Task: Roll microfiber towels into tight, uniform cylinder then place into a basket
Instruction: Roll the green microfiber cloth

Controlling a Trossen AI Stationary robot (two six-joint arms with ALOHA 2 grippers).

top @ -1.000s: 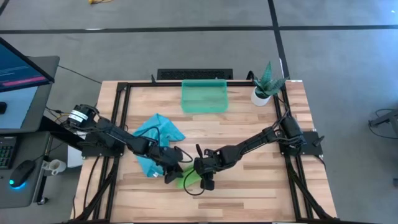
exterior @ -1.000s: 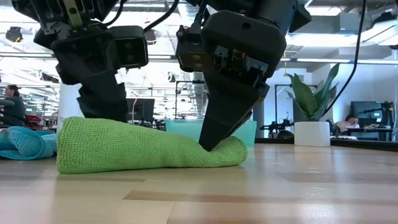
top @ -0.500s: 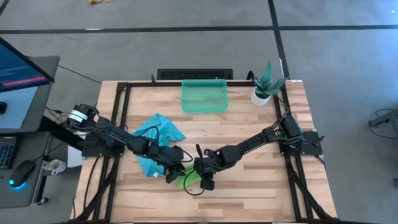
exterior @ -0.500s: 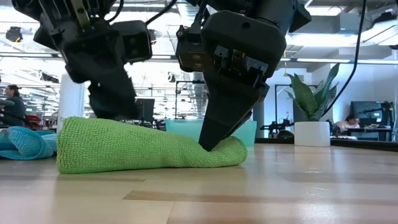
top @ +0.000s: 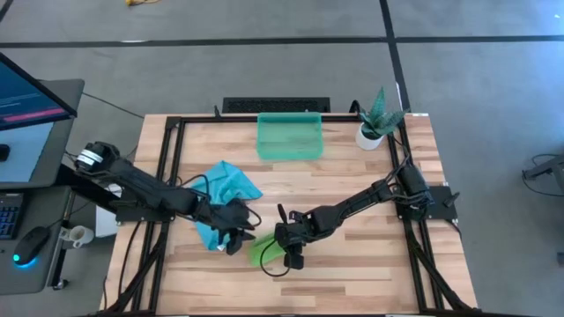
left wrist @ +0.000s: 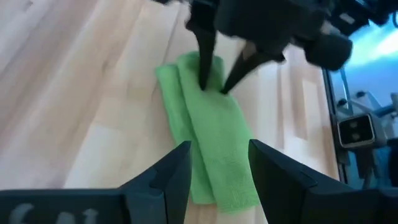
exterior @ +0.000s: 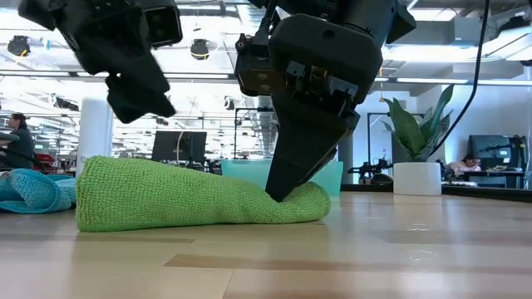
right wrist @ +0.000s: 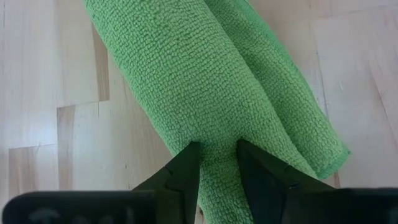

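Green towel (exterior: 191, 198) rolled; blue towel (top: 227, 183) crumpled; basket (top: 288, 136) upright.

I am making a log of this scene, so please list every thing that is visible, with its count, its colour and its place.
Rolled lime green microfiber towel: one, lime green, front middle of the table, lying as a roll.
Crumpled turquoise blue microfiber towel: one, light turquoise, left of centre, loose.
Translucent teal plastic basket: one, teal-green, at the far edge, middle.
Small white pot with green plant: one, far right corner.
Wooden table: one, light wood, black frame.
Monitor: one, left of the table.
People: two, seated far in the room.
Left gripper: black, fingers open, above the green roll's left end, not touching it.
Right gripper: black, fingers pinching the green roll's end.
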